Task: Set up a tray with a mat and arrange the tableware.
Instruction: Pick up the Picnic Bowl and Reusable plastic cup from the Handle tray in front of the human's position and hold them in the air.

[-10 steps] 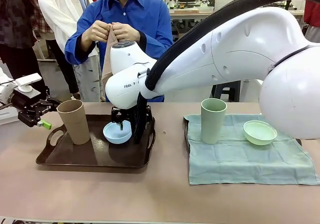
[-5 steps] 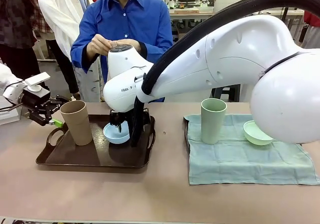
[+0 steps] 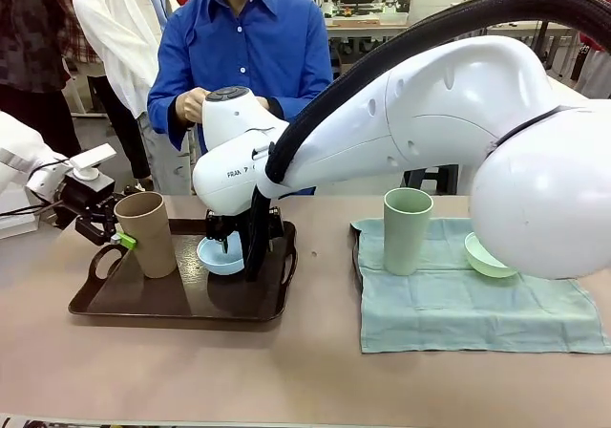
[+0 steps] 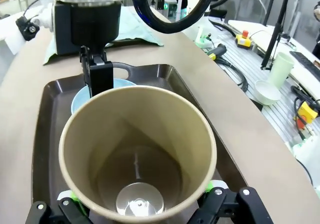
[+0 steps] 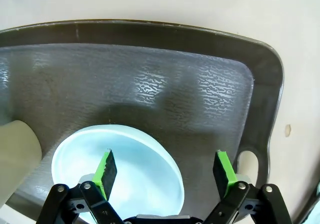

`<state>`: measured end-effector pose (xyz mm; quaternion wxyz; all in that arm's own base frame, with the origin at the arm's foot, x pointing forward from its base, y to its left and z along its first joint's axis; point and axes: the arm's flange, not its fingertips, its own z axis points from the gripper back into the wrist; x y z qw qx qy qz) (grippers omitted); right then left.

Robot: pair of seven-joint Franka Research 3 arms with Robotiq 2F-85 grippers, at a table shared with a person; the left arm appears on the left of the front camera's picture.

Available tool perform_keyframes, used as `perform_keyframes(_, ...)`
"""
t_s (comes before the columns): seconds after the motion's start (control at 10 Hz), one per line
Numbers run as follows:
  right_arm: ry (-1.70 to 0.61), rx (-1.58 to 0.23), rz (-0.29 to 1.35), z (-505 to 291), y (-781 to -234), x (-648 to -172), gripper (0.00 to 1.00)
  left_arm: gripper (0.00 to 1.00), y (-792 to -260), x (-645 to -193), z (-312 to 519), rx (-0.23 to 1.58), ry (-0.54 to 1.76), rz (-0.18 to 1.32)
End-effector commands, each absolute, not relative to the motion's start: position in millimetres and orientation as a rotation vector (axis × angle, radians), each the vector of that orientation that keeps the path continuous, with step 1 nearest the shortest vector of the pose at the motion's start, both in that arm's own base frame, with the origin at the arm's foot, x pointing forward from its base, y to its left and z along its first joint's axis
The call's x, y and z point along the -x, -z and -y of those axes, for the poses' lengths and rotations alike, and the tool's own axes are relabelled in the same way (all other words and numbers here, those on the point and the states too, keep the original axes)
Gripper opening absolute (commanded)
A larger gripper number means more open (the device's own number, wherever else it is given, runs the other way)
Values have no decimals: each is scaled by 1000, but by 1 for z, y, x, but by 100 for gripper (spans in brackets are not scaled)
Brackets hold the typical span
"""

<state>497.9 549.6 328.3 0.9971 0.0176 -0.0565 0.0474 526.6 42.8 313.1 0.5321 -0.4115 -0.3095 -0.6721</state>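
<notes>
- Left gripper [image 4: 139, 193] released, fingers either side of tall tan handleless cup [image 4: 137, 144] on dark brown tray [image 3: 143, 299].
- Right gripper [image 5: 165, 173] released over small round light blue bowl [image 5: 142, 151] in same tray.

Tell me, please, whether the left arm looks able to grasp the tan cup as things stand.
Probably yes. The left gripper is open with a finger on either side of the tan cup, nothing between them. The right gripper hangs over the light blue bowl, apart from the cup.
</notes>
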Motion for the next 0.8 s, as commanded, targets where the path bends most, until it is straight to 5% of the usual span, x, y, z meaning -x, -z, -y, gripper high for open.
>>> perform_keyframes(0.0, -82, -28, 140, -555, -328, -500, 100, 100, -313, -517, -33, 956, 1612, 724)
perform_keyframes(0.2, -88, -36, 150, -554, -329, -501, 100, 100, -310, -518, -27, 955, 1618, 712)
perform_keyframes(0.3, -96, -44, 155, -553, -330, -500, 100, 50, -308, -518, -26, 940, 1613, 708)
perform_keyframes(0.4, -99, -51, 161, -553, -332, -498, 69, 46, -308, -518, -25, 937, 1613, 705)
perform_keyframes(0.5, -101, -50, 172, -552, -336, -494, 66, 0, -307, -520, -25, 929, 1609, 699)
perform_keyframes(0.6, -107, -55, 183, -552, -340, -490, 35, 0, -306, -521, -26, 927, 1604, 693)
perform_keyframes(0.7, -105, -54, 189, -551, -342, -488, 32, 0, -307, -522, -25, 923, 1602, 692)
